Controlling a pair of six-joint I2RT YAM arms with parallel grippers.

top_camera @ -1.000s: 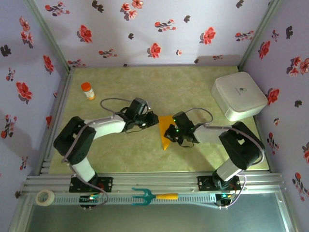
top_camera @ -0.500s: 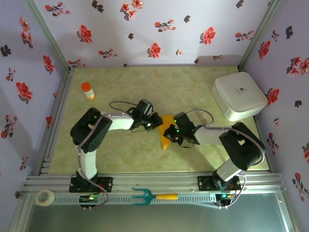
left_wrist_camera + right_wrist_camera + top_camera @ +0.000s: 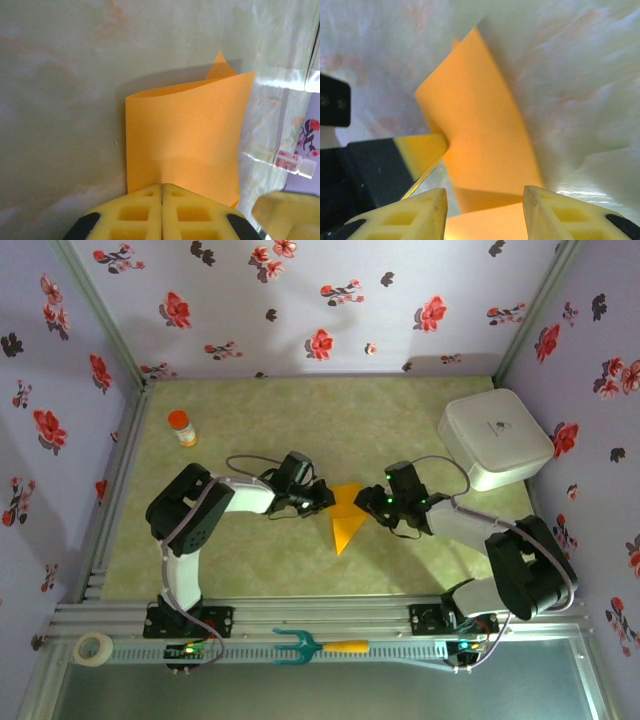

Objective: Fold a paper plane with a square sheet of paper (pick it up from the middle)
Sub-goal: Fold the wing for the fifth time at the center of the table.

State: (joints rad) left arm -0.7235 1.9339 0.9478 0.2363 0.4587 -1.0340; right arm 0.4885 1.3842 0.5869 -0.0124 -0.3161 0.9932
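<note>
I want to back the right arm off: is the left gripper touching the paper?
Touching. The left wrist view shows the left gripper shut on the paper, with the paper's edge pinched between the closed jaws.

Overhead camera above; wrist cameras close on paper [image 3: 185, 140].

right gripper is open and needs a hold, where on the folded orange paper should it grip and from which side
Probably the free right edge at the wide end of the folded orange paper, coming from the robot's right. The left gripper is shut on the opposite edge, and the paper lifts off the table there, so the open right gripper could straddle it.
</note>
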